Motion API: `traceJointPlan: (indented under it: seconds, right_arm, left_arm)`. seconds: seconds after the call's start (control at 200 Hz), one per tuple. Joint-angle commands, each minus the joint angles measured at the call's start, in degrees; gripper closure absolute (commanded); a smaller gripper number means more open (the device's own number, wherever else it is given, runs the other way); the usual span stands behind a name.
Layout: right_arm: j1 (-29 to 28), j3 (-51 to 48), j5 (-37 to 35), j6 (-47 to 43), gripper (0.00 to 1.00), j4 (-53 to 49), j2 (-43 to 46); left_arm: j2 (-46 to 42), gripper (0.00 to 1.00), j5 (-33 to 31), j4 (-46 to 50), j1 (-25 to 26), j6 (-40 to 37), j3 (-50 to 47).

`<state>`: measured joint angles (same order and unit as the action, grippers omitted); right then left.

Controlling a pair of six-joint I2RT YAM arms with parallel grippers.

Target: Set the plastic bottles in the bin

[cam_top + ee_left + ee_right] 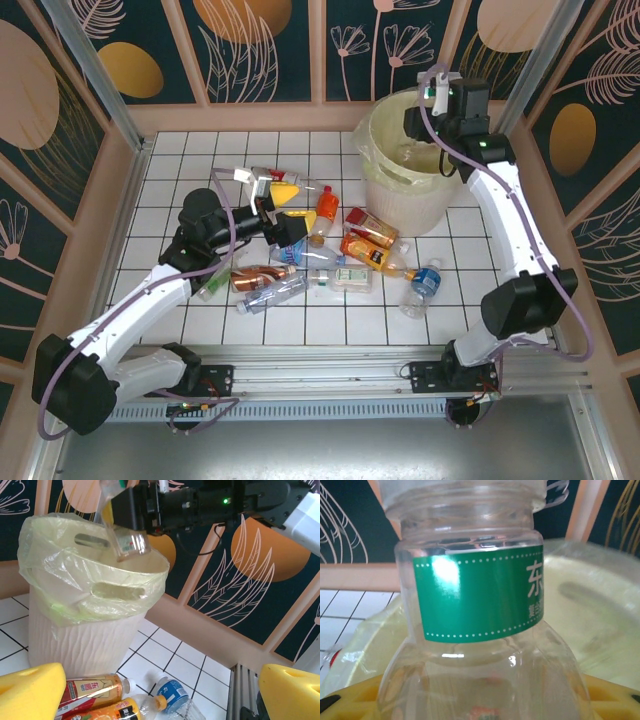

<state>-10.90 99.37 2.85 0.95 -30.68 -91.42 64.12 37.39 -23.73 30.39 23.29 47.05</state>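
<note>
Right wrist: right fingers (437,100) are gripping clear bottle (485,645), green label (480,597) reading "东", over bin (400,205); left fingers (290,207) are gaping wide above bottles (355,255) at bin's 8 o'clock.

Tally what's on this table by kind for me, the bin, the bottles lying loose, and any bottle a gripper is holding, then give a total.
Bin: 1
Loose bottles on the tiled table: 10 that I can tell apart; the pile overlaps
Held bottle, in the right gripper over the bin: 1
Total: 12
</note>
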Motion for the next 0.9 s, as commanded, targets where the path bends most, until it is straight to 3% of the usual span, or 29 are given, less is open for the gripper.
traceJointPlan:
  seconds: [0.0,0.53,0.891]
  right_arm:
    - [1.51,1.87,7.87,2.91,0.44,-2.78,-2.13]
    - [4.93,6.55,25.62,3.55,0.44,-8.83,-11.83]
    - [5.0,7.96,25.23,2.97,0.4,-12.44,-15.46]
  left_arm:
    - [-0.58,0.01,-0.76,1.66,0.28,-2.59,1.7]
    - [0.26,0.01,0.54,3.59,0.28,-3.5,2.44]
    - [0.75,0.01,1.55,4.13,0.35,-3.8,2.8]
